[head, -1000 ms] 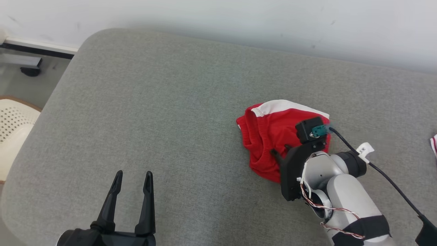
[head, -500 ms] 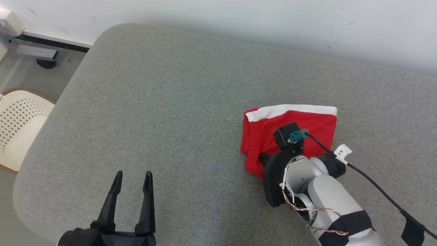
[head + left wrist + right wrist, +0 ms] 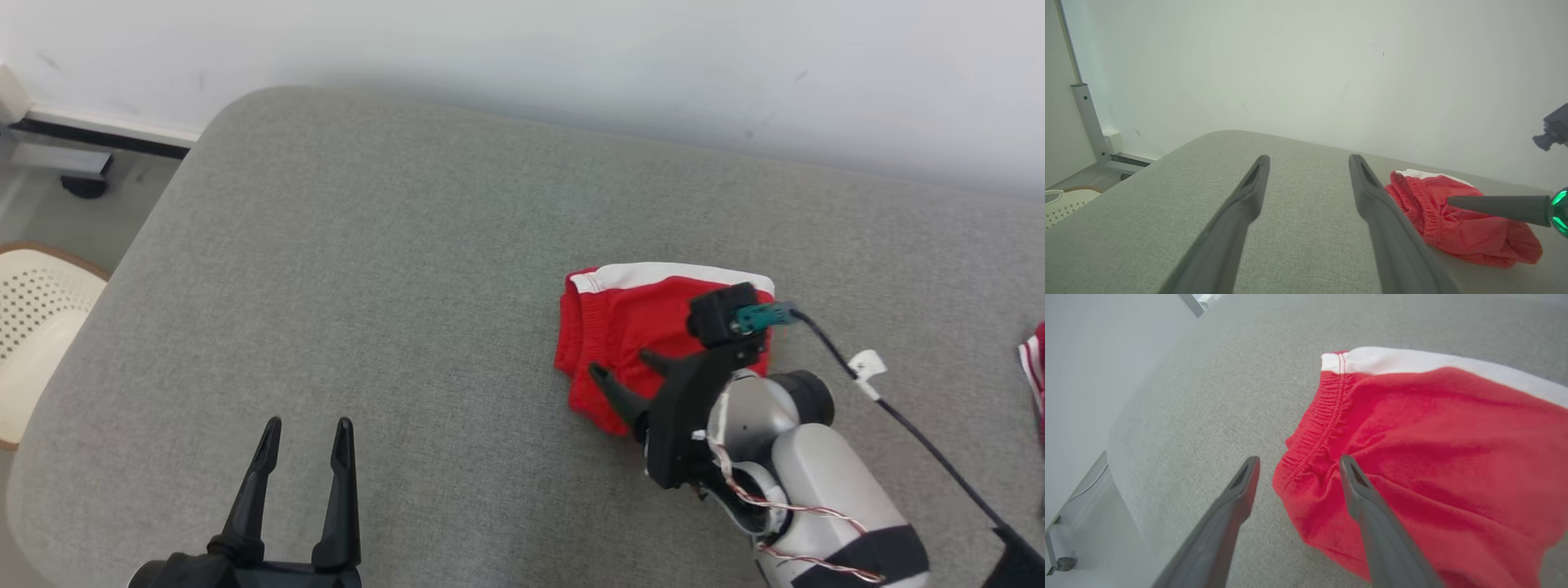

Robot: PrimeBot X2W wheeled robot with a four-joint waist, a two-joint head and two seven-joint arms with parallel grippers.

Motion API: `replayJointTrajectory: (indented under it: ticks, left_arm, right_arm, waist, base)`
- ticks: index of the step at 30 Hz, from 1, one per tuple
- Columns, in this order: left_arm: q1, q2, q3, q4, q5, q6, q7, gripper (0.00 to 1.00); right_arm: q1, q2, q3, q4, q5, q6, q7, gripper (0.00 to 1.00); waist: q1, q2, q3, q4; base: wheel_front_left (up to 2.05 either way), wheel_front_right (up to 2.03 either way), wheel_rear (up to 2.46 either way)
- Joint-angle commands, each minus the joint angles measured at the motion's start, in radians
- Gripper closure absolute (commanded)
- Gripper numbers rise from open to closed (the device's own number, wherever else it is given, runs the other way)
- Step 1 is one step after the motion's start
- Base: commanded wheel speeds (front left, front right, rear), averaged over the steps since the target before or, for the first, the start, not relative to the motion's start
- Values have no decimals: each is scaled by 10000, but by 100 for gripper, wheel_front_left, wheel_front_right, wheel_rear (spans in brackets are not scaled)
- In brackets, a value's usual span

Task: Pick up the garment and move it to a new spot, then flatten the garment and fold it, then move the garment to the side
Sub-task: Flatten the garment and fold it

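Holding the right gripper [image 3: 624,365] wide open, empty, over the red garment [image 3: 637,314]; lifting away from its stretchy edge [image 3: 1327,428].

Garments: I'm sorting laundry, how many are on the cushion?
2: red shorts by the right gripper, and a red-and-white piece cut off at the right edge; more may lie beyond.

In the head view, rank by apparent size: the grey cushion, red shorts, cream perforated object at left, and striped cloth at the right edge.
1. grey cushion
2. red shorts
3. cream perforated object, cut off by the frame, so only roughly smaller than the shorts
4. striped cloth, a mere sliver
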Motion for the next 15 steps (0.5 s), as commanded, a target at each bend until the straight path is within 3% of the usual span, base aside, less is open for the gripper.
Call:
replayJointTrajectory:
  ticks: [1,8,15]
  left_arm:
    - [161,16,-4,-9,78,-45,-27,0]
    - [330,37,127,-15,-7,-81,-27,0]
    - [408,13,377,96,-353,-96,-27,0]
  right_arm:
    - [225,-18,-187,-327,26,-22,4,0]
    - [1925,-17,-1576,-2548,-147,-22,-253,0]
    - [3884,-13,-2673,-4229,-971,-22,-2227,0]
  waist:
    - [0,0,-163,-174]
    - [0,0,-531,-448]
    - [0,0,-762,-1062]
  base:
    - [0,0,0]
    - [0,0,0]
    - [0,0,0]
